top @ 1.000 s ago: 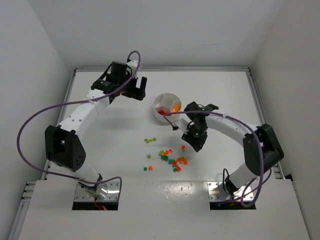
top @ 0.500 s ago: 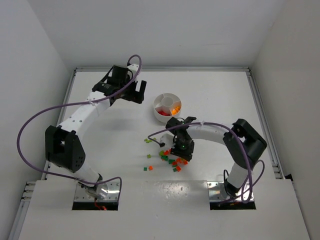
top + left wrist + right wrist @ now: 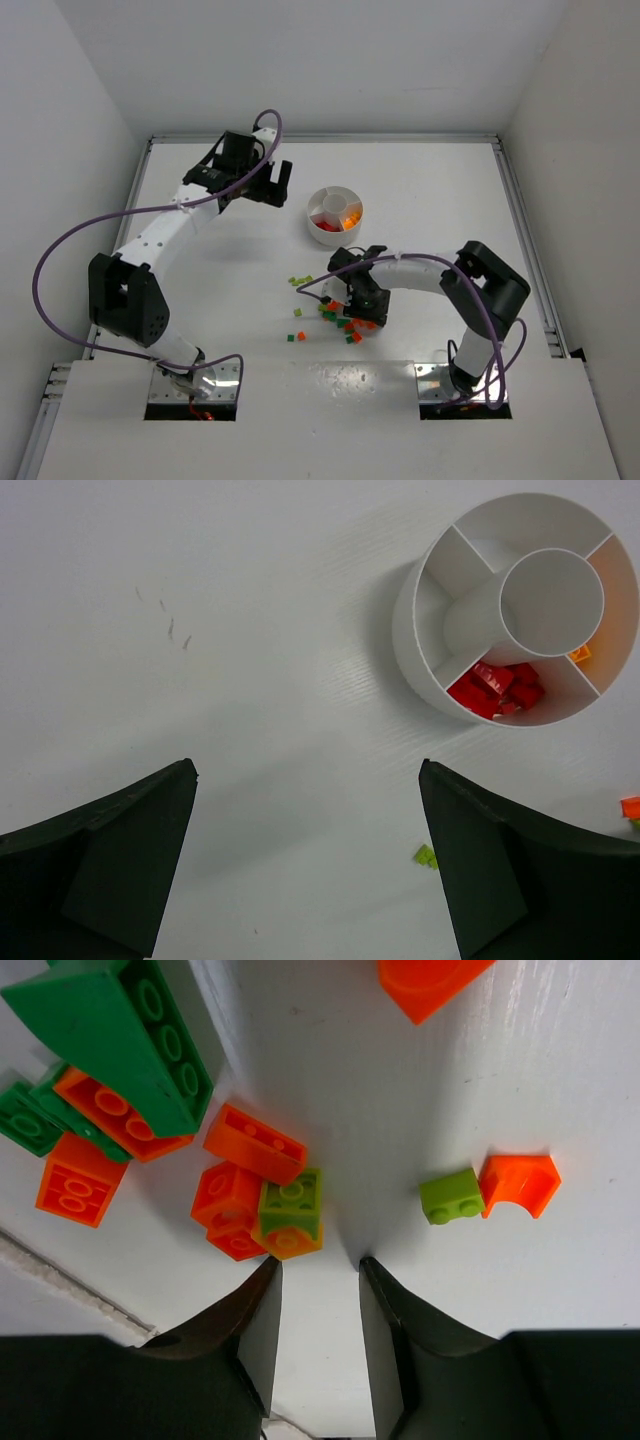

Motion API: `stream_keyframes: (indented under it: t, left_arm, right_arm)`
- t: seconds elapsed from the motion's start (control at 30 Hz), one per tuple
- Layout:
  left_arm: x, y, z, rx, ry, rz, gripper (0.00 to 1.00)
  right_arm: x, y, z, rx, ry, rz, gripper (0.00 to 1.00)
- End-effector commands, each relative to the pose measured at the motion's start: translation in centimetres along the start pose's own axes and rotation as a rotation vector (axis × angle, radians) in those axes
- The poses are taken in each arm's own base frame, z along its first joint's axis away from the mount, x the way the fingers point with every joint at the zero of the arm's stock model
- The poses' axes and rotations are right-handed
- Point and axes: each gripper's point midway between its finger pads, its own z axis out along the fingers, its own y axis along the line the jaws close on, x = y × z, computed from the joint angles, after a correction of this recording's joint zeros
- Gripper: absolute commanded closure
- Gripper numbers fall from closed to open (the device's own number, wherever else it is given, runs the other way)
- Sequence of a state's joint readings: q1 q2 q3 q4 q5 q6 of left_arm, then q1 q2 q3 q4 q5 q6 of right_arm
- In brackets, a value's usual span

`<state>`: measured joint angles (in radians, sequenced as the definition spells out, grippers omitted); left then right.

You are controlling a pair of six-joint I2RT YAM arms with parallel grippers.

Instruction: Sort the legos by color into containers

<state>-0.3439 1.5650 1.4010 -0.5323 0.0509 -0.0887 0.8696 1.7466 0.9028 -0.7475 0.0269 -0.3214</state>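
Note:
The low round white dish (image 3: 318,232) has wedge containers; one holds red legos (image 3: 497,687), another orange ones (image 3: 580,655). Loose legos (image 3: 345,318) lie in a pile on the table below the dish. My right gripper (image 3: 362,318) is down in that pile. It is open by a narrow gap (image 3: 320,1265) with only bare table between the tips. A lime brick stacked on a yellow one (image 3: 291,1203) touches the left tip. A lime brick (image 3: 451,1196) and an orange arch (image 3: 520,1182) lie to the right. My left gripper (image 3: 308,770) hangs wide open and empty, left of the dish.
A large green brick (image 3: 130,1030) and orange bricks (image 3: 255,1143) crowd the upper left of the right wrist view. A few lime bricks (image 3: 301,281) and a green and orange pair (image 3: 295,337) lie left of the pile. Raised rails edge the table (image 3: 200,300).
My right arm has swung from beside the dish down and left into the pile of loose legos. The left arm has barely moved.

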Motion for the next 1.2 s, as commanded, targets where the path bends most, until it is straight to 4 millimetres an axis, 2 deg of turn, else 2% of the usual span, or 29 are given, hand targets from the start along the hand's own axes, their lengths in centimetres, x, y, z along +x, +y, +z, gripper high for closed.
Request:
stream_keyframes:
  t: [0.0, 0.17, 0.37, 0.73, 0.97, 1.1, 1.17]
  left_arm:
    - [-1.5, 0.2, -1.0, -0.01, -0.064, -0.005, 0.0]
    - [-1.5, 0.2, -1.0, -0.011, -0.064, 0.005, 0.0]
    - [-0.3, 0.7, -0.6, -0.019, -0.036, -0.003, 0.0]
    - [-0.3, 1.1, -0.6, -0.026, -0.036, -0.009, 0.0]
    - [0.1, 1.1, -0.5, -0.026, -0.027, -0.001, 0.0]
    - [-0.1, 1.1, -0.5, -0.026, -0.036, 0.0, 0.0]
    - [-0.1, 1.0, -0.5, -0.017, -0.036, 0.0, 0.0]
  right_arm:
    - [-2.8, -0.4, 0.3, 0.012, -0.076, 0.024, 0.63]
    - [-4.6, 0.6, -0.2, -0.029, -0.106, -0.007, 0.66]
    - [-4.9, 1.2, 0.2, -0.044, -0.096, -0.016, 0.66]
    - [-5.9, 1.1, 0.4, -0.041, -0.103, -0.017, 0.65]
    - [-5.5, 1.3, 0.7, -0.046, -0.091, -0.007, 0.83]
    - [-3.6, 1.8, 1.0, -0.061, -0.056, 0.004, 0.84]
    - [-3.3, 1.7, 0.5, -0.058, -0.064, 0.013, 0.84]
